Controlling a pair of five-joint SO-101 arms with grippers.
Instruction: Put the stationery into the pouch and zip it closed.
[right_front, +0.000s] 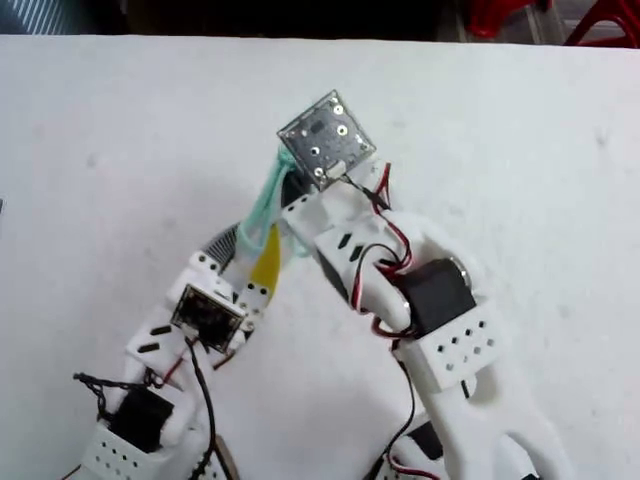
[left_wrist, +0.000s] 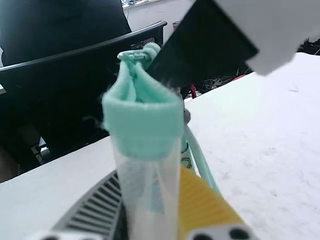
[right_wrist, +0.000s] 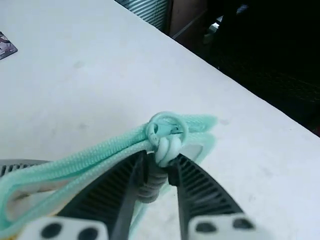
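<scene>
Mint-trimmed clear plastic pouch (left_wrist: 145, 120) sits centre of left wrist view; left gripper (left_wrist: 150, 210) clamps its end, right gripper (right_wrist: 159, 162) pinches mint ring zipper pull (right_wrist: 167, 135).

Both arms lean inward, right gripper (right_wrist: 159, 162) nearly closed, left gripper (right_front: 248, 250) apparently clamped.

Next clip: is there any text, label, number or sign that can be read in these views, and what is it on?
No text can be read in any view.
card on the table: printed, but too small to read.
camera board on an arm: no legible marking.
pouch: no print visible on it.
</scene>
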